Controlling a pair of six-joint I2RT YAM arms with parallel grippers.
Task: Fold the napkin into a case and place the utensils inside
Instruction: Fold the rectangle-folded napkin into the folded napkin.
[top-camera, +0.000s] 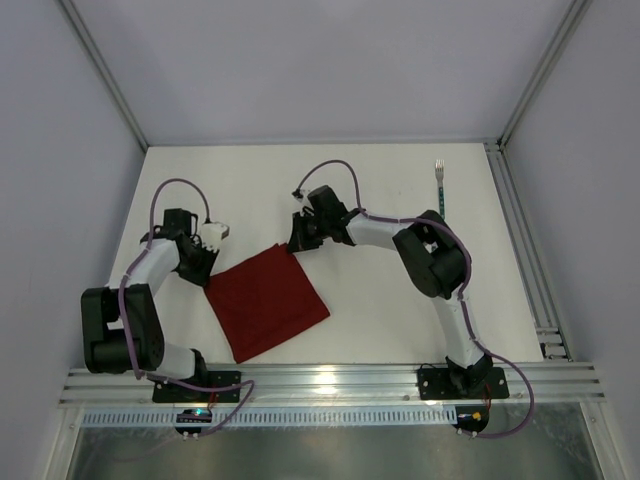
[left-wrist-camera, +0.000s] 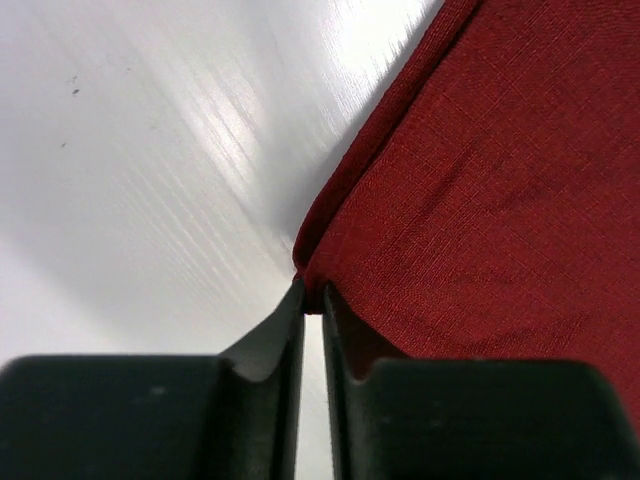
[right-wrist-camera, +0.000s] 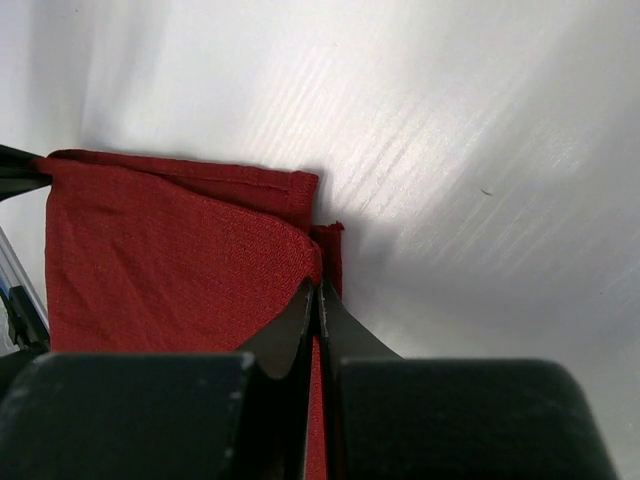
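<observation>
The dark red napkin (top-camera: 265, 300) lies folded double in a tilted square left of the table's middle. My left gripper (top-camera: 205, 274) is at its left corner. In the left wrist view the gripper (left-wrist-camera: 312, 292) is slightly open, with that corner of the napkin (left-wrist-camera: 480, 180) at the fingertips. My right gripper (top-camera: 297, 245) is at the far corner. In the right wrist view it (right-wrist-camera: 317, 290) is shut on the upper layer of the napkin (right-wrist-camera: 170, 250), with cloth between the fingers. The fork (top-camera: 440, 188) lies far right near the back. The knife is out of view.
An aluminium rail (top-camera: 320, 380) runs along the near edge by the arm bases. Another rail (top-camera: 525, 250) runs down the right side. White walls close in the table at the back and both sides.
</observation>
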